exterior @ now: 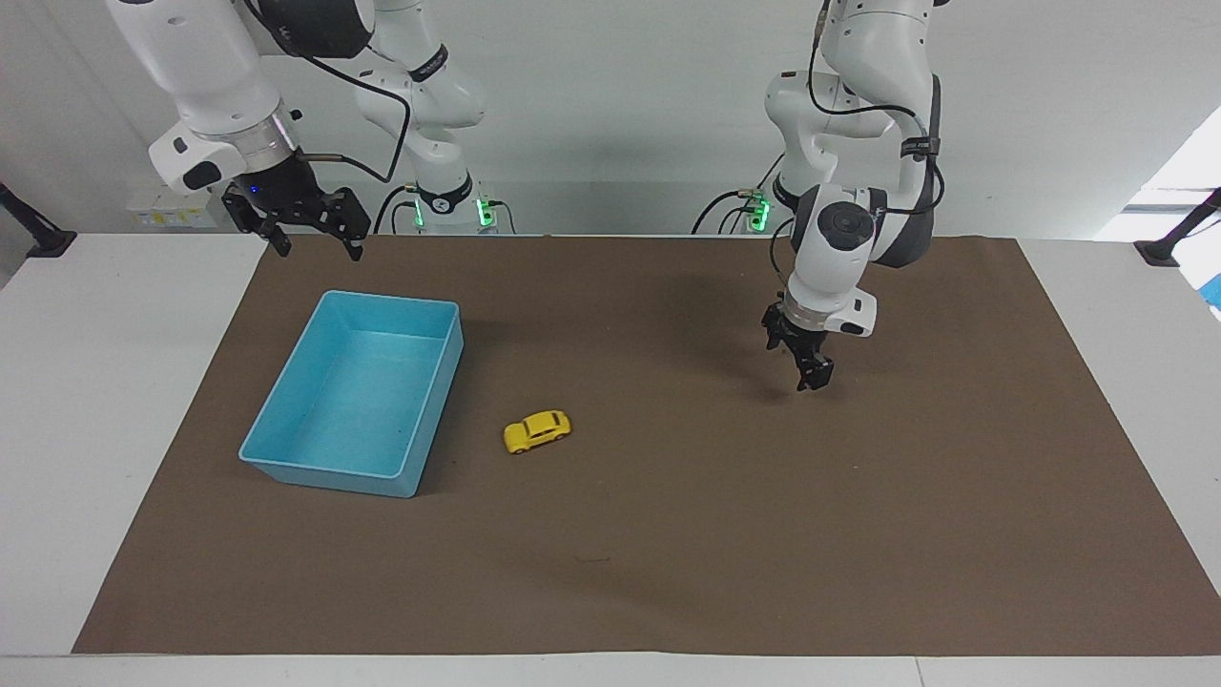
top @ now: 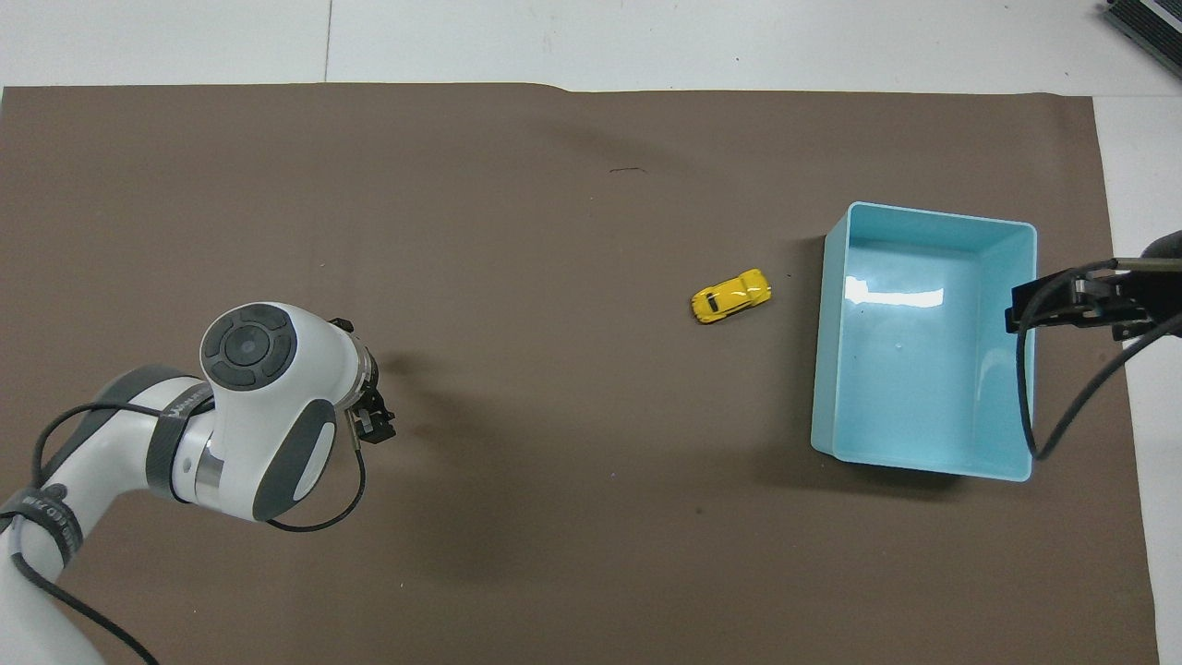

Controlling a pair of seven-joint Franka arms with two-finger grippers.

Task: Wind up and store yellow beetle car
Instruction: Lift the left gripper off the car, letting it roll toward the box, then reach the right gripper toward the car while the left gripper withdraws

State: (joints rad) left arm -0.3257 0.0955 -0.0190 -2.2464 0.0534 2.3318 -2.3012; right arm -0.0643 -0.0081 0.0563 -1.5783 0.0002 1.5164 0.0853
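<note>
The yellow beetle car (exterior: pixel 537 431) (top: pixel 730 296) stands on its wheels on the brown mat, a short way from the blue bin (exterior: pixel 329 474) (top: pixel 828 369) on the side toward the left arm. Nothing lies in the bin. My left gripper (exterior: pixel 801 365) (top: pixel 371 427) hangs open and empty a little above the mat, well away from the car toward the left arm's end of the table. My right gripper (exterior: pixel 320 250) (top: pixel 1053 305) waits open in the air over the bin's edge toward the right arm's end.
The brown mat (exterior: pixel 668 534) (top: pixel 462 203) covers most of the white table. A dark object (top: pixel 1145 23) sits at the table's corner farthest from the robots, toward the right arm's end.
</note>
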